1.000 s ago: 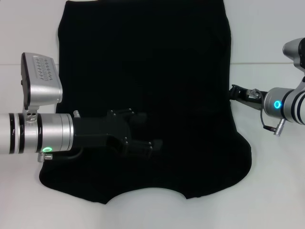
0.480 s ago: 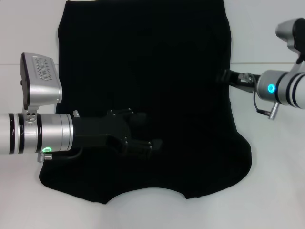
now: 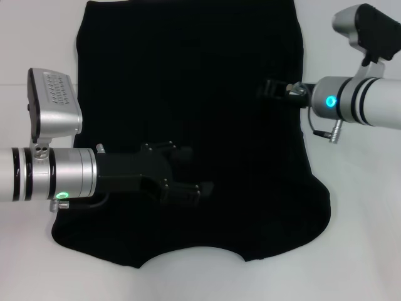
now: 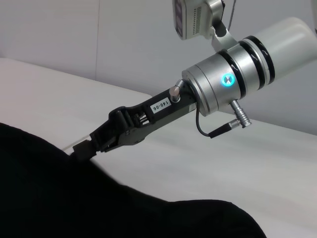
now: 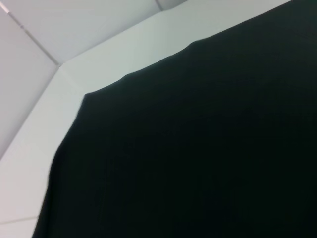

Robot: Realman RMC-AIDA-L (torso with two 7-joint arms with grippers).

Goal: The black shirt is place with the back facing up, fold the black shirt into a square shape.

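Note:
The black shirt lies flat on the white table, plain side up, with a curved cut-out in its near edge. It also fills much of the left wrist view and the right wrist view. My left gripper reaches in from the left, low over the shirt's near middle, its fingers open with only flat cloth between them. My right gripper comes in from the right and hangs over the shirt's right part, just inside its edge. The left wrist view shows the right gripper's tip close above the cloth.
The white table shows bare on both sides of the shirt and along the near edge. A pale wall rises behind the table. Both silver forearms cross the table's sides.
My right gripper has moved left and farther away, from beside the shirt's right edge to over the cloth. The left arm and the shirt have not moved.

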